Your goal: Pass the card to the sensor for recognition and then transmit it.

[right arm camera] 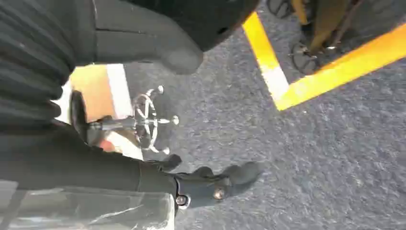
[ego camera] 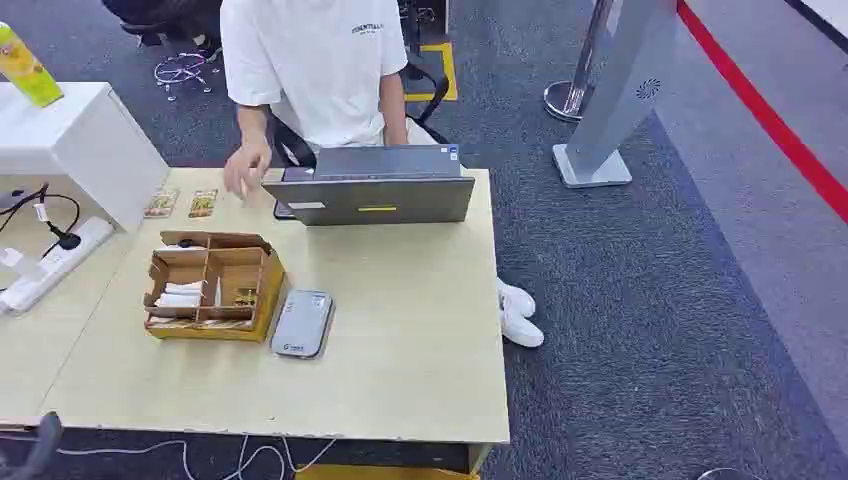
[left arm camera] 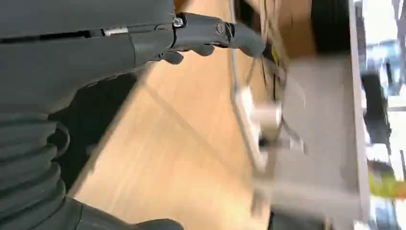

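The person's white shirt [ego camera: 320, 60] bears small, unreadable chest lettering.

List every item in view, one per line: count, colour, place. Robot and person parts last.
table: one, light wood, centre.
organiser box: one, brown, table's left part.
card reader: one, grey, beside the box.
cards: two, patterned, table's far left.
laptop: one, grey, far edge.
power strip: one, white, side table.
person: one, white shirt, behind laptop.
left hand: grey, holding nothing, over the table.
right hand: grey, holding nothing, above carpet.

Even bright indoor light; head view sharp, left wrist view motion-blurred.
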You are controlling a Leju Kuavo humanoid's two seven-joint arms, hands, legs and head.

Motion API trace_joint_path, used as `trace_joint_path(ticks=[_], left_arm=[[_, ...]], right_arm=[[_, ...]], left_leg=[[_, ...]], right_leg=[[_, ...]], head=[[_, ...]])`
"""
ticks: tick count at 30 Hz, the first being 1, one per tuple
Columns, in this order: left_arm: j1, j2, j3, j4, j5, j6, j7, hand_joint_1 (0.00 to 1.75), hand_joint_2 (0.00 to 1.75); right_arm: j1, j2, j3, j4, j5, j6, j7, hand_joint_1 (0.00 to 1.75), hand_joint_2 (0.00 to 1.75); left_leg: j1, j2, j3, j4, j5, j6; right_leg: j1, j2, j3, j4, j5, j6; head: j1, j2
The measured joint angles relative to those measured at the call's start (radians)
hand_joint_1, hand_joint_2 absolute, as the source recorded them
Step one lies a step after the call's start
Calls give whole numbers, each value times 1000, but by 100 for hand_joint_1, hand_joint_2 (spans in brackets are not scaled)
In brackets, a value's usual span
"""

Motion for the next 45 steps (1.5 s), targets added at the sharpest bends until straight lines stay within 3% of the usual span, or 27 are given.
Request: trace_joint_path(ticks=[2,4,7,10,13,16,18,20,23,27,29,34,42,43,44,45], left_arm=[[-52,-49,93,-69,-73,121,-1,0,175],[-84,-69,76,-132,-117,211,-2,0,175],[-98,-62,-73,-240,-176,372,-4,0,175],[-128,-15,-278,-306,-337,621,-4,0,175],[-180,15,-461,-326,-504,707,12,0,175],[-264,46,-575,-306,-774,825,111,0,175],[-344,76,-634,-248,-1015,884,215,0,175],[-424,110,-691,-169,-1226,892,318,0,175],[-502,145,-751,-86,-1309,888,374,0,175],[-672,184,-850,121,-1512,700,598,0,175],[-755,189,-902,235,-1519,651,650,0,175],[-873,173,-988,401,-1513,627,684,0,175],[-912,155,-1022,505,-1504,625,687,0,175],[-915,153,-1024,513,-1504,625,687,24,175],[-916,153,-1027,518,-1504,625,687,175,175],[-917,152,-1030,525,-1500,625,686,175,175]], right_arm=[[-1,0,14,0,24,1,7,0,175],[-1,0,29,0,35,2,13,0,175],[-1,0,47,0,60,11,18,0,175],[0,0,65,0,92,29,12,0,175],[-1,0,83,0,112,38,6,0,175],[1,0,103,0,135,43,6,0,175],[2,0,112,0,146,52,7,0,175],[1,0,123,0,153,55,6,0,175],[3,0,130,0,153,55,4,0,175],[6,-1,143,0,149,55,8,0,175],[6,-1,149,0,146,55,12,0,175],[7,-1,151,0,147,56,21,0,175],[7,-1,152,0,145,56,24,0,175],[7,-1,152,0,145,56,24,0,175],[7,-1,151,0,145,56,24,0,175],[7,-1,152,0,145,56,24,0,175]], left_leg=[[1,3,0,0,0,0],[1,3,-1,1,0,0],[1,0,-3,1,0,0],[2,0,-3,1,1,1],[2,-3,-3,1,2,1],[2,-1,-4,1,4,-1],[2,-2,-5,1,5,0],[2,-2,-6,1,6,0],[2,3,-5,1,7,-1],[3,2,-8,1,9,-1],[3,1,-9,1,9,-2],[2,4,-10,1,9,-2],[2,4,-11,0,9,-2],[3,4,-11,0,9,-2],[3,4,-11,0,9,-2],[3,4,-11,0,9,-2]], right_leg=[[0,3,-1,0,0,0],[0,2,0,0,0,1],[0,-1,2,0,1,1],[0,-1,1,0,2,0],[0,-4,3,0,2,0],[1,-2,0,0,5,-1],[1,-2,-1,0,5,-1],[1,-2,0,1,6,-1],[1,3,-3,2,8,-3],[1,2,-5,2,9,-2],[1,2,-6,3,10,-2],[1,5,-7,3,11,-3],[1,5,-9,3,11,-3],[1,5,-9,3,11,-3],[1,5,-9,3,11,-3],[1,5,-9,3,11,-3]], head=[[0,0],[0,0],[2,0],[1,0],[2,0],[1,0],[1,0],[1,0],[1,0],[0,0],[1,0],[0,0],[0,0],[0,0],[0,0],[0,0]])
